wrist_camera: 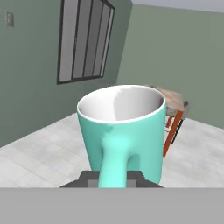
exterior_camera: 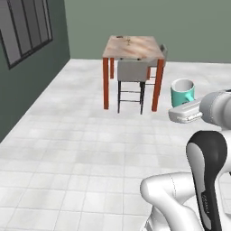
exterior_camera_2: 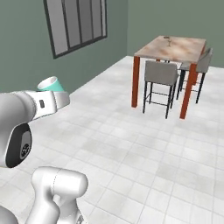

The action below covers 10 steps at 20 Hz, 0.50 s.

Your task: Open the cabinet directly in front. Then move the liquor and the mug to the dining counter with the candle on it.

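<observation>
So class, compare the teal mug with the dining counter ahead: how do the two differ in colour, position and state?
The mug is teal with a white inside; the dining counter has a beige marbled top on reddish-brown legs. The mug is held off the floor in the shut end effector; the dining counter stands on the tiled floor. The mug is close to the robot; the dining counter is far ahead. Both stand upright.

Dining counter [exterior_camera: 135, 48] with marble-look top and red-brown legs stands far across the tiled floor [exterior_camera: 81, 149]; grey chair [exterior_camera: 131, 72] tucked at its near side, a second just beyond on its right. Small candle [exterior_camera: 128, 41] on the top. Teal mug [exterior_camera: 182, 91] — upright, right of the counter, held up at the arm's end. Barred window [exterior_camera: 25, 27] on the wall left of the counter.
</observation>
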{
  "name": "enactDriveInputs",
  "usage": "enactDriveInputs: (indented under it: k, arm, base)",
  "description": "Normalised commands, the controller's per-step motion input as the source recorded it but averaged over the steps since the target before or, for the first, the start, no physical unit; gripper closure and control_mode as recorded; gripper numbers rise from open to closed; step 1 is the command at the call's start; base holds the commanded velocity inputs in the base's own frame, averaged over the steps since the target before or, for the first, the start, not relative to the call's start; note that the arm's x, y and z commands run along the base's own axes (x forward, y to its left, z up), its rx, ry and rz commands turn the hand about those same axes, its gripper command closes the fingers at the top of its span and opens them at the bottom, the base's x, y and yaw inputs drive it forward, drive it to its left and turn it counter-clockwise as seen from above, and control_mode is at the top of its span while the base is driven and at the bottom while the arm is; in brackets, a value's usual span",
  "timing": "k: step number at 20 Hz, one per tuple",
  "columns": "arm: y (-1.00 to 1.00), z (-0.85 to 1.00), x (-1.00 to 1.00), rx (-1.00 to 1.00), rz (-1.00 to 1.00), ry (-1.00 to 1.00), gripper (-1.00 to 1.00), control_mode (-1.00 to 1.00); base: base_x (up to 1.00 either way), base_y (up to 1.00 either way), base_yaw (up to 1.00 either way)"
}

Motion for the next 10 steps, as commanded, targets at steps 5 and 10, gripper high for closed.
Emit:
enactDriveInputs:
  k: [5,10]
  arm:
    - [0.00,0.00,0.00,0.00,0.00,0.00,1.00,1.00]
    - [0.00,0.00,0.00,0.00,0.00,0.00,1.00,1.00]
  base:
    - [0.33,0.44,-0.25]
    - [0.36,0.37,-0.21]
